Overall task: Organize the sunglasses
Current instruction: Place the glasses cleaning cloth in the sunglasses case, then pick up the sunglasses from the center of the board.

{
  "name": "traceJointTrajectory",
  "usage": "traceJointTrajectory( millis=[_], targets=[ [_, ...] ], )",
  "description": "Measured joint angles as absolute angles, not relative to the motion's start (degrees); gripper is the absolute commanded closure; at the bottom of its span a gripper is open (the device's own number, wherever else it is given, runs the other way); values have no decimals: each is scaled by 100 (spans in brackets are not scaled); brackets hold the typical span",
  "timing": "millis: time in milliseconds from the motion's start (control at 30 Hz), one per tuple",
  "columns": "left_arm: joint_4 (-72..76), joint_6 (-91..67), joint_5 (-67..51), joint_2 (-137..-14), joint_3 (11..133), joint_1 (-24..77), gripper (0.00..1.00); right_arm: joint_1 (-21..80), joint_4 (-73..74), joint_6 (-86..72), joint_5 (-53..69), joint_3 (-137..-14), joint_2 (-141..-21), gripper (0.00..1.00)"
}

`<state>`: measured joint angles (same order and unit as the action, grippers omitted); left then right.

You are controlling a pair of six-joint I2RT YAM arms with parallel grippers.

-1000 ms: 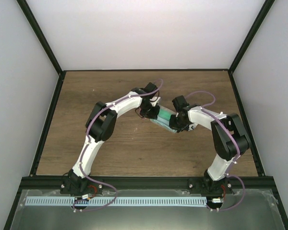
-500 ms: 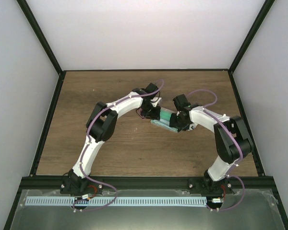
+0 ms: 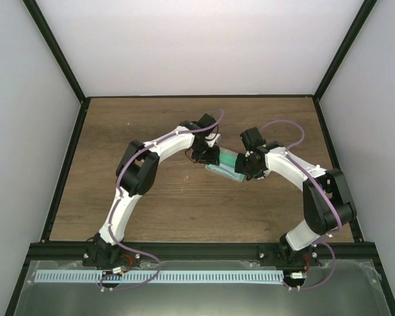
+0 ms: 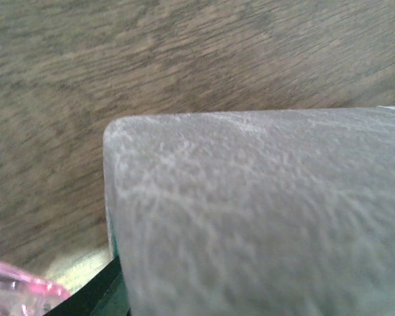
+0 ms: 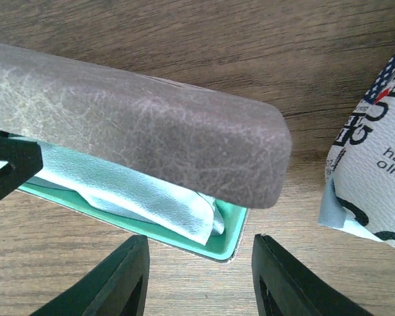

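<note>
One grey-lidded, mint-green case on wooden tabletop | right gripper now parted, empty, its elbow swung outward since earlier | left gripper: spread cannot tell

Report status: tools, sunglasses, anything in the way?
Right tool open, empty, at the grey case. Left tool state unclear. Sunglasses not clearly seen; cloth lies in the case tray.

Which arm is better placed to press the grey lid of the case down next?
Probably the right. The right gripper is open, before the corner where the grey lid stands above the green tray. The left wrist view shows almost only lid, too close to judge.
</note>
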<state>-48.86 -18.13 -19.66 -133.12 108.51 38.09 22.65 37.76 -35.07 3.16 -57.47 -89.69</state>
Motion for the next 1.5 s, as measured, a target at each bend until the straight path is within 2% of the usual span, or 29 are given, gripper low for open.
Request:
traceJointTrajectory(
  millis=[567,867,1167,1500],
  targets=[
    [-4915,-1841,-2047,-12390,10171,3791,52,2414,3835,-3546,333,-6180,-9002,56],
    [-4884,-1892,-1811,-11535,9292,3382,52,2989,3870,-3704,386,-6702,-9389,55],
    [-4495,-2244,-1361,-10521,8108,2139,47,3675,3916,-3680,572,-7996,-10626,51],
    [-4252,-2276,-1269,-10156,7301,1992,45,3723,4134,-3188,403,-10147,-12383,52]
  ],
)
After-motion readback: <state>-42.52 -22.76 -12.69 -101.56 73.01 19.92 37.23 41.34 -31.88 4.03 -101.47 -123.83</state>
